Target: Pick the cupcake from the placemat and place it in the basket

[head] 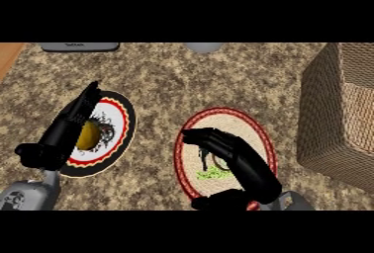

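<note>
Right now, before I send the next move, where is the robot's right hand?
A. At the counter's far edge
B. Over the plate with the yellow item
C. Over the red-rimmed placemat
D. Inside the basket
C: the right hand shows over the red-rimmed placemat, the basket stands apart at its right, and it is the left hand that lies over the plate.

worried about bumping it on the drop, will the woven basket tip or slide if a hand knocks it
Probably won't tip: the basket looks broad, with straight woven walls, standing flat on the counter. A knock might slide it a little, since wicker tends to be light for its size.
</note>
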Controlling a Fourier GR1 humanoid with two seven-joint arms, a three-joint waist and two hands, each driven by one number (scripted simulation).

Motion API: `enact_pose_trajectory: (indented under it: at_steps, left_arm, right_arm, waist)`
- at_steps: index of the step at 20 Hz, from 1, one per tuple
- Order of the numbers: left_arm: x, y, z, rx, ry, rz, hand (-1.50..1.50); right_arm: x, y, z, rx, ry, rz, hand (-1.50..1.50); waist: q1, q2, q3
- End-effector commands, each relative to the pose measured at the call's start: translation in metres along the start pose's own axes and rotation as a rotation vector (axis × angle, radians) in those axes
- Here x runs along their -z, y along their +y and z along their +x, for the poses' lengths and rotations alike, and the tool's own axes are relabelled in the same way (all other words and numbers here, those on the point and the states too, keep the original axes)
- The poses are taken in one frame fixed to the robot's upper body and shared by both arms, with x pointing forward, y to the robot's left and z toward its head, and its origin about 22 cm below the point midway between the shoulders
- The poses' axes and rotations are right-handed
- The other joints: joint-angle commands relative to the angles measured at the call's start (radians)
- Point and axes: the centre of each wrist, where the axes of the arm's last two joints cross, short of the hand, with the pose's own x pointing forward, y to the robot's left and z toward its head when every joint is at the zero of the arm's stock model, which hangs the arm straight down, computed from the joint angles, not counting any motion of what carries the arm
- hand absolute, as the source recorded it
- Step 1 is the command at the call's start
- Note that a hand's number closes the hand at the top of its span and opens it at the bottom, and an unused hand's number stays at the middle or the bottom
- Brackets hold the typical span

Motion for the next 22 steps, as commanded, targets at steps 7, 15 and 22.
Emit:
enact_pose_trajectory:
  at_steps: [7,15,22]
  left_arm:
    - [0.004,-0.001,0.000,0.003,0.008,-0.011,0.00]
    - [0.011,-0.007,0.014,-0.004,-0.014,-0.027,0.00]
    - [0.009,-0.006,0.001,0.000,-0.010,-0.023,0.00]
  right_arm:
    - [0.024,-0.082,0.067,-0.660,0.257,0.049,-1.50]
    - [0.019,-0.125,0.110,-0.622,0.431,0.417,-1.50]
    - [0.006,-0.163,0.133,-0.574,0.488,0.425,-1.50]
  waist:
    - [-0.011,-0.006,-0.005]
    - [0.005,0.003,0.001]
    - [0.012,0.007,0.002]
